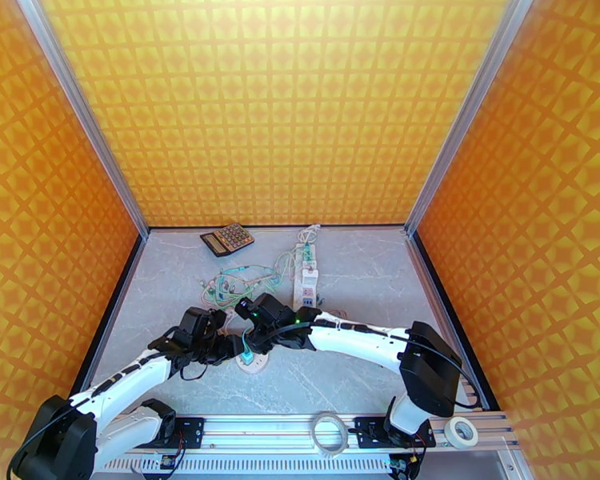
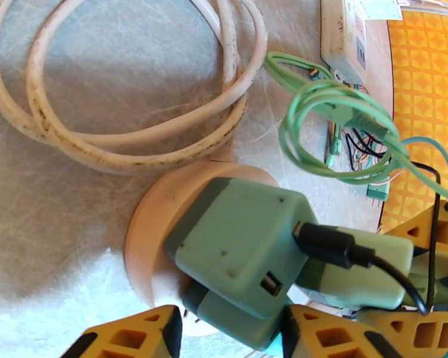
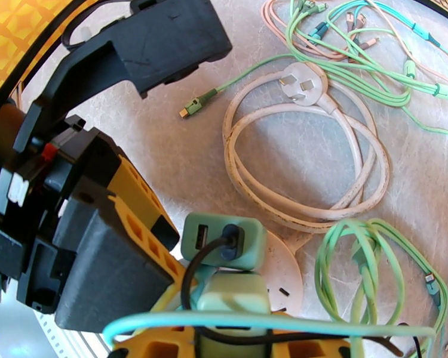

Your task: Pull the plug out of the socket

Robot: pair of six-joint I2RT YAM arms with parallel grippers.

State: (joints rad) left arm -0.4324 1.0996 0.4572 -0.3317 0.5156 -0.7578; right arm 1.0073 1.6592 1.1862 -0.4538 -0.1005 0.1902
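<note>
Nearest me, my right tool (image 3: 236, 342) is closed down, apparently clamped on a pale green block (image 3: 233, 296) lying just beside the plug (image 3: 224, 240). I cannot tell whether that block is part of the plug. A turquoise cable (image 3: 254, 322) lies across this tool's fingers, and a black cable (image 2: 325, 246) runs from the plug's side toward them. If I pull with those draped there, I expect a snag or a sideways tug.

My left tool (image 2: 230, 329) is partly closed, its yellow fingertips pinching the lower body of the plug, which sits seated in the round socket (image 2: 149, 234) on the table (image 2: 57, 246). The hold is low and shallow, so it could slip off.

The bigger worry is that nothing visibly pins the socket down. A straight lift may carry it up with the plug, dragging its white cord (image 3: 226, 138), which is coiled just beyond.

Farther back, the green cables (image 1: 232, 288) lie near enough to get swept along. The power strip (image 1: 306, 278) and calculator (image 1: 227, 238) are well apart.
</note>
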